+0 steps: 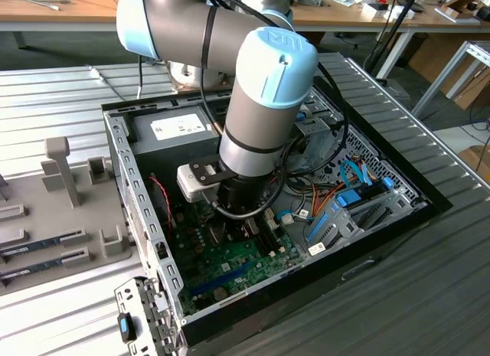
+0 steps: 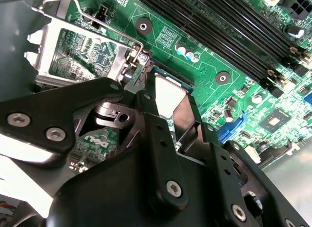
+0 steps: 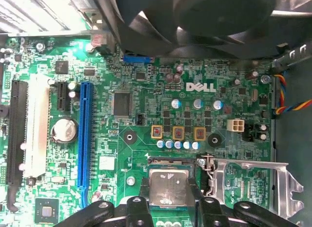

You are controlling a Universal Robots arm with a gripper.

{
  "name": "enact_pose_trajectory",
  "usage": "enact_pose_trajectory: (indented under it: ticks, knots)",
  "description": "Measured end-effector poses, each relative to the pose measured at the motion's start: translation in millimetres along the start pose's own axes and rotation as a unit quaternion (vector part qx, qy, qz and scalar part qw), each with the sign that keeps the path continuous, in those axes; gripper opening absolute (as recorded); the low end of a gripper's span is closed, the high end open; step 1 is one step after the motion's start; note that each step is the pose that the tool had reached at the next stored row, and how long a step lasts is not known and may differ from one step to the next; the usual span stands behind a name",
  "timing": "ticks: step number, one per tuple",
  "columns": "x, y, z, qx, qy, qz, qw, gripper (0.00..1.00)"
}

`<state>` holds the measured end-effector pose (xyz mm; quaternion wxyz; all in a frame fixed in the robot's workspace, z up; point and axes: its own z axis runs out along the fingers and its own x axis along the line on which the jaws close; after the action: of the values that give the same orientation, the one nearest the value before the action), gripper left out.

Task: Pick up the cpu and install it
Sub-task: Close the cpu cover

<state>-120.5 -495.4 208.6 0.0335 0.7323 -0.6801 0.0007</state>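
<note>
The cpu (image 3: 168, 189), a small square chip with a silvery top, sits between my gripper's (image 3: 168, 186) two black fingers (image 3: 144, 200), right over the socket (image 3: 170, 161) on the green motherboard (image 3: 146, 114). In the second wrist view the cpu (image 2: 169, 92) shows the same way, with the gripper (image 2: 168, 104) closed against its two sides. It lies level with the socket frame. In the exterior view the arm's wrist (image 1: 245, 195) reaches down into the open computer case (image 1: 122, 172), over the motherboard (image 1: 237, 260).
The socket's metal load plate (image 3: 248, 185) is swung open beside the cpu. A black fan (image 3: 195, 17), a blue slot (image 3: 85, 134) and memory slots (image 2: 234, 36) surround it. The power supply (image 1: 172, 130) and cables (image 1: 344, 195) fill the case. Memory sticks (image 1: 46, 245) lie outside.
</note>
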Motion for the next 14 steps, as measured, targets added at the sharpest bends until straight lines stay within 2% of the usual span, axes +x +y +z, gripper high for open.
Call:
enact_pose_trajectory:
  ticks: [2,11,14]
  knots:
    - [-0.4,0.3,0.1,-0.0003,-0.0005,0.006,0.99998,0.4]
    - [-1.5,0.1,4.4,-0.0003,-0.0006,0.006,0.99998,0.4]
    - [-1.9,3.7,6.1,-0.0003,-0.0006,0.006,0.99998,0.4]
